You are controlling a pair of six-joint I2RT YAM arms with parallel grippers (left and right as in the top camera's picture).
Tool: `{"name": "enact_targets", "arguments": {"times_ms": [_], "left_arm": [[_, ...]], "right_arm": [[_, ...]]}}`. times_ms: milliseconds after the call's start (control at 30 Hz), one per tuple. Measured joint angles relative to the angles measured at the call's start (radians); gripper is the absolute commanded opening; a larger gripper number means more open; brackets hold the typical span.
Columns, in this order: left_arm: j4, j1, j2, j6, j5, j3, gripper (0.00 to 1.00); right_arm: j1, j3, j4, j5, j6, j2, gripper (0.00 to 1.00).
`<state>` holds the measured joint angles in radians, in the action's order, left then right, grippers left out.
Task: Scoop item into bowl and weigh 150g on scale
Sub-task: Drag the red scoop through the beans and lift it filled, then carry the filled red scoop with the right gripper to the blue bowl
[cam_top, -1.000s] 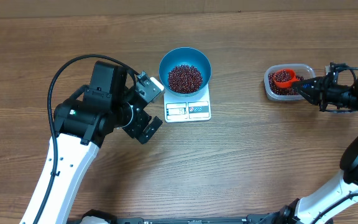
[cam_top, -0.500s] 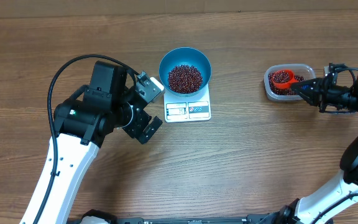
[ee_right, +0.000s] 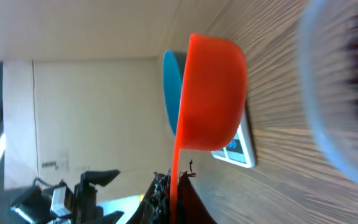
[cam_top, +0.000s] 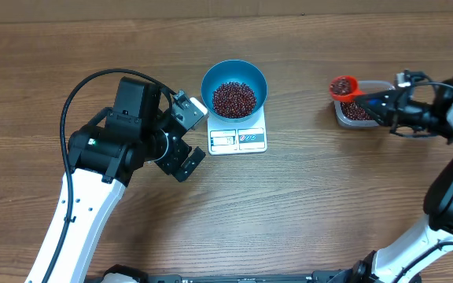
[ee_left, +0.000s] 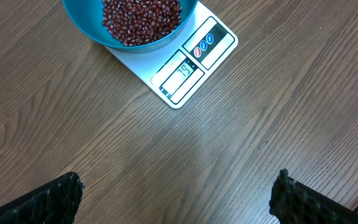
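Lifted from the tub [cam_top: 366, 115], the scoop [cam_top: 353, 86] now hangs over its upper-left corner, full of beans [cam_top: 340, 84], its handle pinched by the right gripper [cam_top: 376, 102]. Left gripper [cam_top: 197, 134], its 2 fingers spread wide, sits left of the scale [cam_top: 238, 141]. More beans fill the bowl [cam_top: 246, 69] on the scale, centre frame.
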<state>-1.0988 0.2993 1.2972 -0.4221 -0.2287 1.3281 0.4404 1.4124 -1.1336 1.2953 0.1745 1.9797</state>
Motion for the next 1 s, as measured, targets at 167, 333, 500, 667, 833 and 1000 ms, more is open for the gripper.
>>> {"name": "enact_targets", "arguments": {"times_ms": [167, 333, 500, 667, 833, 1000], "left_arm": [[0.000, 0.000, 0.000, 0.000, 0.000, 0.000, 1.00], [0.000, 0.000, 0.000, 0.000, 0.000, 0.000, 1.00], [0.000, 0.000, 0.000, 0.000, 0.000, 0.000, 1.00], [0.000, 0.000, 0.000, 0.000, 0.000, 0.000, 1.00], [0.000, 0.000, 0.000, 0.000, 0.000, 0.000, 1.00], [0.000, 0.000, 0.000, 0.000, 0.000, 0.000, 1.00]], "right_arm": [[-0.100, 0.000, 0.018, 0.040, 0.003, 0.000, 0.04], [-0.207, 0.000, 0.058, 0.089, 0.002, 0.000, 0.04], [-0.306, -0.001, 0.146, 0.102, -0.045, 0.000, 0.04], [-0.396, -0.004, 0.314, 0.110, -0.172, 0.000, 0.04], [-0.470, -0.007, 0.470, 0.088, -0.315, 0.000, 0.04], [-0.547, -0.007, 0.605, -0.016, -0.366, 0.000, 0.04]]}}
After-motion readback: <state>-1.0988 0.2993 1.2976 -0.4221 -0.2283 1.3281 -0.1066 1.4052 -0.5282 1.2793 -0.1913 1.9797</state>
